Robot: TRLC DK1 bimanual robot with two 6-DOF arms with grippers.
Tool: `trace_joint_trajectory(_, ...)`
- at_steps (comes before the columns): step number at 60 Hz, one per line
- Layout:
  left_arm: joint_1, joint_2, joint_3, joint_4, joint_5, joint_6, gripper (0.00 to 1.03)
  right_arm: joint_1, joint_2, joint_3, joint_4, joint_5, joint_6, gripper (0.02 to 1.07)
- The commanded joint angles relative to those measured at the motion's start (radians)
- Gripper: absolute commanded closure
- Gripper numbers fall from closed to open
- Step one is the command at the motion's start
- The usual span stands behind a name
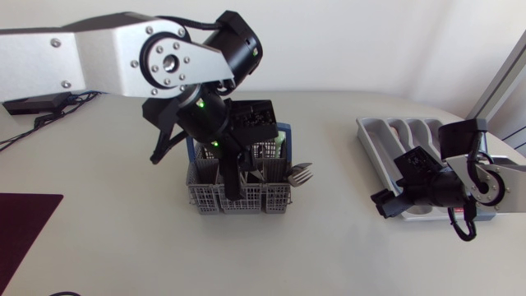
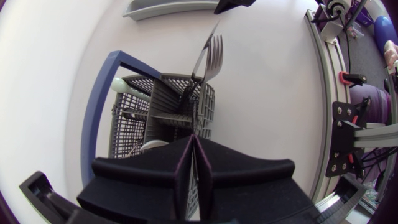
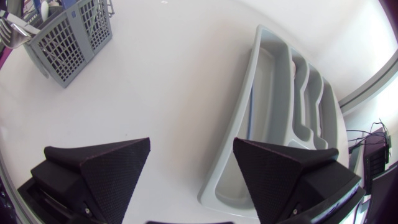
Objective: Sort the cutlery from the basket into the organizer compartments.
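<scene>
A grey mesh cutlery basket with a blue handle stands mid-table, and forks lean out of its right side. My left gripper reaches down into the basket's middle. In the left wrist view its fingers are pressed together over the basket, with no held piece visible between them; the forks stick out ahead. The grey organizer lies at the right. My right gripper hovers open beside the organizer's near end, with nothing between its fingers.
A dark red mat lies at the table's front left corner. Cables and a black box sit at the back left. Bare white table separates the basket from the organizer.
</scene>
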Motion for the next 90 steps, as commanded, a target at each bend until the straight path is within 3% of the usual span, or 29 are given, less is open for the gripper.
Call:
trace_joint_trajectory(1, 0.005, 0.02, 0.067, -0.044, -0.002, 0.036, 1.0, 0.018, -0.013, -0.026, 0.003, 0.009, 0.0, 0.11)
trace_joint_trajectory(54, -0.029, 0.033, 0.313, -0.24, -0.056, 0.143, 1.0, 0.174, -0.119, -0.078, -0.027, 0.049, 0.021, 0.11)
trace_joint_trajectory(70, -0.03, -0.012, 0.371, -0.309, -0.054, 0.135, 1.0, 0.246, -0.348, -0.074, -0.124, 0.033, 0.026, 0.11)
trace_joint_trajectory(90, -0.05, -0.113, 0.377, -0.328, -0.05, 0.088, 1.0, 0.444, -0.631, -0.022, -0.248, -0.012, 0.084, 0.11)
